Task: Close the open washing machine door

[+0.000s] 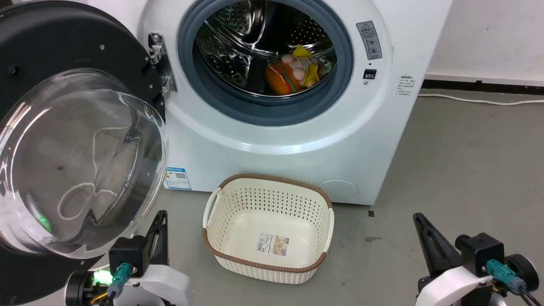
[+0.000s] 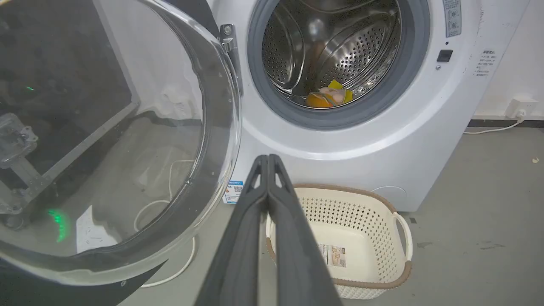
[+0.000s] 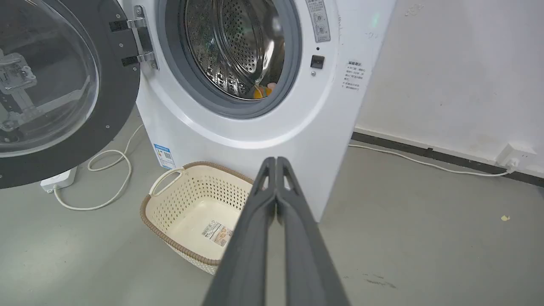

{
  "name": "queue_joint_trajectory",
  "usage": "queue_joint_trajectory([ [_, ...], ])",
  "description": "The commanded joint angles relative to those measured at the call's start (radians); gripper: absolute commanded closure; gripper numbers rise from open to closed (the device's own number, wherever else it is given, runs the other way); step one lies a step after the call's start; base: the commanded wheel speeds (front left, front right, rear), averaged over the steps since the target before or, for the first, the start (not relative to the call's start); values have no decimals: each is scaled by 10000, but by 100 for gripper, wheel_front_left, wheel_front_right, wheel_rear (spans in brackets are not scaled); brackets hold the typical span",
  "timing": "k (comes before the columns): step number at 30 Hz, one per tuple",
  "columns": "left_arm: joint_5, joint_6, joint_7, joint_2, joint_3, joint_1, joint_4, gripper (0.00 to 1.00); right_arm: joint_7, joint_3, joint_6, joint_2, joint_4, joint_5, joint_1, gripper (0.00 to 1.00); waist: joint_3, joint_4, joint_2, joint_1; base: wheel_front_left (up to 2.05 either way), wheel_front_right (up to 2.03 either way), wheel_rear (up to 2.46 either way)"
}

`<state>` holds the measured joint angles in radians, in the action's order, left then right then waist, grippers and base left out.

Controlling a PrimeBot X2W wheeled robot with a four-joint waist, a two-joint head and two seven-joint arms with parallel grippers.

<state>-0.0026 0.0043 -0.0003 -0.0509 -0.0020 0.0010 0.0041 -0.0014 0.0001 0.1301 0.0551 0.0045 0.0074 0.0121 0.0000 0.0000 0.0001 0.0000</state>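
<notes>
The washing machine [image 1: 293, 144] stands white and front-loading, its steel drum exposed behind a grey rubber ring. The washing machine door [image 1: 63, 51] hangs wide open on the left, hinged at a metal bracket [image 1: 159, 59], its black rim and bulging glass bowl [image 1: 76, 161] facing me. My left gripper [image 1: 160, 217] is shut, low at the left, just below and right of the door's glass, not touching it. My right gripper [image 1: 418, 219] is shut, low at the right, far from the door. In the wrist views the left gripper [image 2: 267, 158] and right gripper [image 3: 275, 160] show fingers pressed together, empty.
A cream perforated basket [image 1: 323, 199] sits on the grey floor before the machine, between my arms. Colourful toy food [image 1: 293, 72] lies in the drum. A white cable [image 3: 110, 170] and power strip [image 3: 57, 180] lie on the floor under the door. A wall stands at the right.
</notes>
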Motion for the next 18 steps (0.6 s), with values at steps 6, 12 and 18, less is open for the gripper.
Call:
queue_joint_trajectory([
  [6, 26, -43, 3, 7, 20, -10, -41, 100, 14, -1, 6, -49, -45, -74, -121, 100, 0, 0, -1, 0, 0, 0, 0],
  [12, 26, -43, 3, 7, 20, -10, -41, 100, 14, -1, 6, -49, -45, -74, -121, 100, 0, 0, -1, 0, 0, 0, 0],
  [18, 26, -43, 3, 7, 20, -10, -41, 100, 14, -1, 6, -49, -45, -74, -121, 100, 0, 0, -1, 0, 0, 0, 0],
])
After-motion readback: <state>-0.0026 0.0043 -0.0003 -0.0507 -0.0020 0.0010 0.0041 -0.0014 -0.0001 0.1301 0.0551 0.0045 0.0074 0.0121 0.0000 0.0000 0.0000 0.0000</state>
